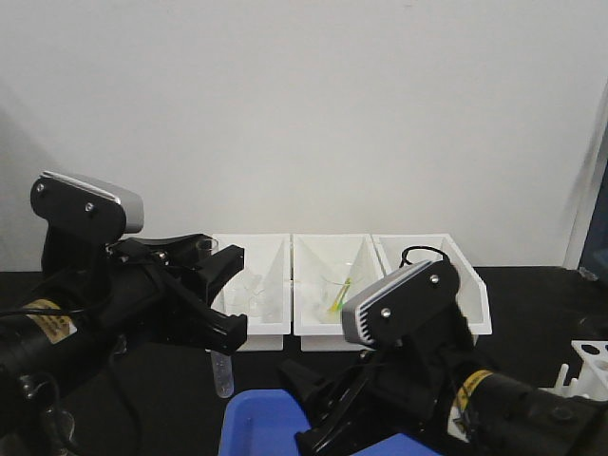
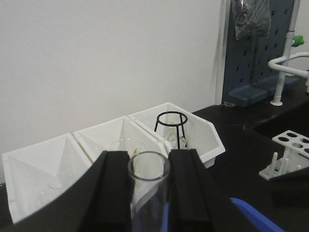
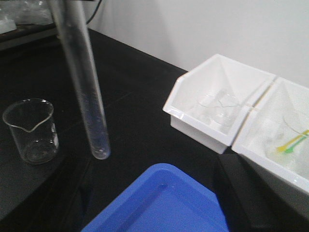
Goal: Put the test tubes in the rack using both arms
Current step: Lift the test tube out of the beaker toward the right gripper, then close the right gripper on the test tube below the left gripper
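My left gripper is shut on a clear test tube and holds it upright above the black table. The tube's rounded bottom hangs below the jaws. In the left wrist view the open rim sits clamped between the two black fingers. The right wrist view shows the tube hanging just left of a blue tray. My right gripper is open and empty, low over the blue tray, with one finger showing at the right. The white rack stands at the far right and also shows in the left wrist view.
Three white open-fronted bins line the back of the table; the middle one holds a green-yellow stick and the right one a black wire tripod ring. A clear glass beaker stands left of the held tube.
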### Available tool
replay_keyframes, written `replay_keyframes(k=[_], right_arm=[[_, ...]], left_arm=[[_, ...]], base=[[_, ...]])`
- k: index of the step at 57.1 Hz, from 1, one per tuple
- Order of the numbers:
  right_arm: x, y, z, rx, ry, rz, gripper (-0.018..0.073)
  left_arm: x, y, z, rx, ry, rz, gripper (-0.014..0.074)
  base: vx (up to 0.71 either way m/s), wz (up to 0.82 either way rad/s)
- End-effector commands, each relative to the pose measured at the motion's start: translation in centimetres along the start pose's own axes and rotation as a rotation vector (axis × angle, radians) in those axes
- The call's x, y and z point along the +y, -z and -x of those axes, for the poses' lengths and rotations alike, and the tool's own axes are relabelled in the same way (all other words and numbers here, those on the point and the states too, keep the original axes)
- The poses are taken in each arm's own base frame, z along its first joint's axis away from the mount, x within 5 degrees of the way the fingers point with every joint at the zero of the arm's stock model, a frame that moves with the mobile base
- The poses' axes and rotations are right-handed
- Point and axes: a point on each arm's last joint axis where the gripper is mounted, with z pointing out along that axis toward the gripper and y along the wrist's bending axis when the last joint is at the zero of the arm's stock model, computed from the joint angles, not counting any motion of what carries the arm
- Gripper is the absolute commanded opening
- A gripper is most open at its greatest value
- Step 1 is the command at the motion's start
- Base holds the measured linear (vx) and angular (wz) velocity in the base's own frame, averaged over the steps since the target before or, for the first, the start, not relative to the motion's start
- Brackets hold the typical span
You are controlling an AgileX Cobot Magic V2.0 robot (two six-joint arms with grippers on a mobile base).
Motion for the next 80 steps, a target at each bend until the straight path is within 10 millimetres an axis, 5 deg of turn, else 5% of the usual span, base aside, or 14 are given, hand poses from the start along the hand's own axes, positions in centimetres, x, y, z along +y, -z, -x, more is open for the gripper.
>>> replay_keyframes(k=[1, 40, 54, 80], right_arm=[[0.5, 0.2, 2.6, -0.184, 0.006, 0.011, 0.0565], [1.8, -2.6, 2.1, -0.348, -0.084, 0.118, 0.0565], [2.4, -3.5, 1.6, -0.371, -0.076, 0.173, 0.0565], [2.4, -3.5, 1.7, -0.388, -0.078, 0.177, 0.0565]], left_arm=[[-0.3, 0.7, 2.8, -0.152, 0.051, 0.0, -0.002], [-0.4, 0.5, 2.2, -0.097, 0.153, -0.016, -0.002], [-2.2, 0.5, 1.8, -0.072, 0.071, -0.085, -0.002], [-2.3, 0.5, 1.6, -0.04, 0.096, -0.09, -0.002]], base=[[0.0, 0.0], [0.0, 0.0], [0.0, 0.0], [0.0, 0.0]])
